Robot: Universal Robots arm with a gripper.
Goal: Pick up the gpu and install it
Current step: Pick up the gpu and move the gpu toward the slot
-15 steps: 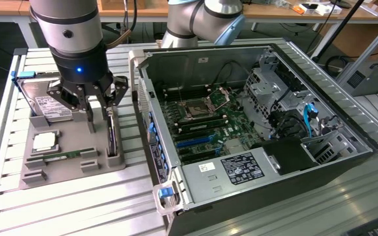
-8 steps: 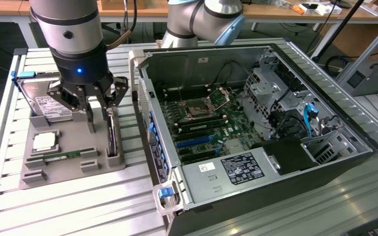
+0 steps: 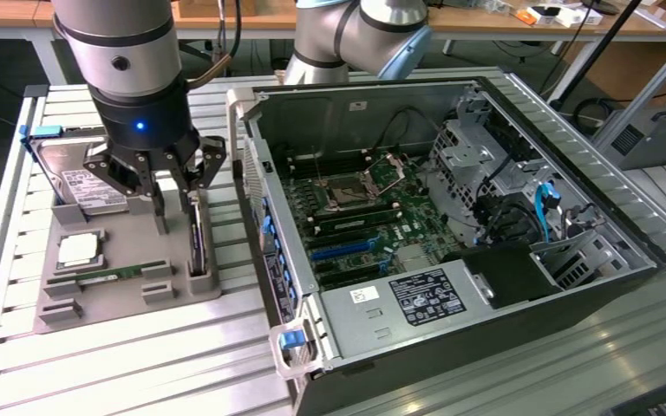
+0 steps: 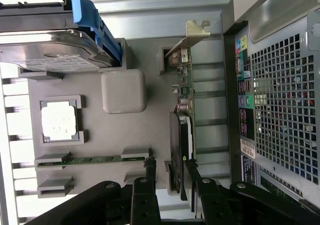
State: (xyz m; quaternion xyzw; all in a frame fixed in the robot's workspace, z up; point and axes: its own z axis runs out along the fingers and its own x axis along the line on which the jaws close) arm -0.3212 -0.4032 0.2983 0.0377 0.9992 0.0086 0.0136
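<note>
The gpu (image 3: 198, 245) stands on its edge in a slot of the grey holder (image 3: 125, 227), at the side nearest the computer case. In the wrist view the gpu (image 4: 183, 87) appears as a thin dark card with a silver-grey bracket (image 4: 194, 31) at its far end. My gripper (image 3: 178, 206) has come down over the card's near end. It is open, with one finger on each side of the card. In the wrist view the gripper (image 4: 171, 169) straddles the card, one finger close against it and the other a little apart.
The holder also carries a hard drive (image 3: 74, 180) with a blue handle, a processor chip (image 3: 79, 250) and a green memory stick (image 3: 111, 274). The open computer case (image 3: 449, 104) lies at the exterior view's right, its motherboard (image 3: 345, 217) exposed. Another arm's base (image 3: 362, 35) stands behind it.
</note>
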